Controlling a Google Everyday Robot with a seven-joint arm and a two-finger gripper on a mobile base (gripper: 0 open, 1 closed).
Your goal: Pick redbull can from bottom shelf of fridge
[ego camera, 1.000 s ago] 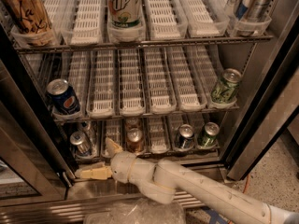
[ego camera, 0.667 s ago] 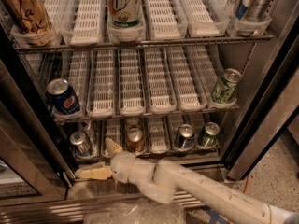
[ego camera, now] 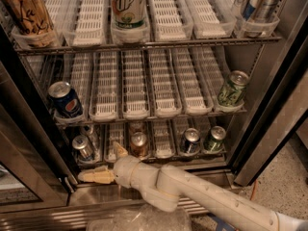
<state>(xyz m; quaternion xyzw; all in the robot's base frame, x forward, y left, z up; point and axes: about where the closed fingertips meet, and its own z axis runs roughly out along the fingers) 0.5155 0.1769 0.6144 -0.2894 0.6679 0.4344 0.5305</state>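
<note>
- Redbull can [ego camera: 83, 147]: slim, silver with blue patches. It stood upright at the front of the leftmost lane of the bottom shelf [ego camera: 161, 142], at 8 o'clock in the fridge [ego camera: 252, 61] opening.
- Gripper [ego camera: 107, 163]: sat near the can, at its 4 o'clock. Its fingers were spread wide, one pointing to 9 o'clock along the sill and the other to 12, with nothing between them.
- Copper-brown can [ego camera: 139, 145]: stood two lanes over at the redbull can's 3 o'clock, apart from it.
- Handling, as judged: you needed to raise the wrist toward 10 o'clock and flank the can mid-body. You should have closed only once both fingers bracketed it, since a slim can tips readily.
</note>
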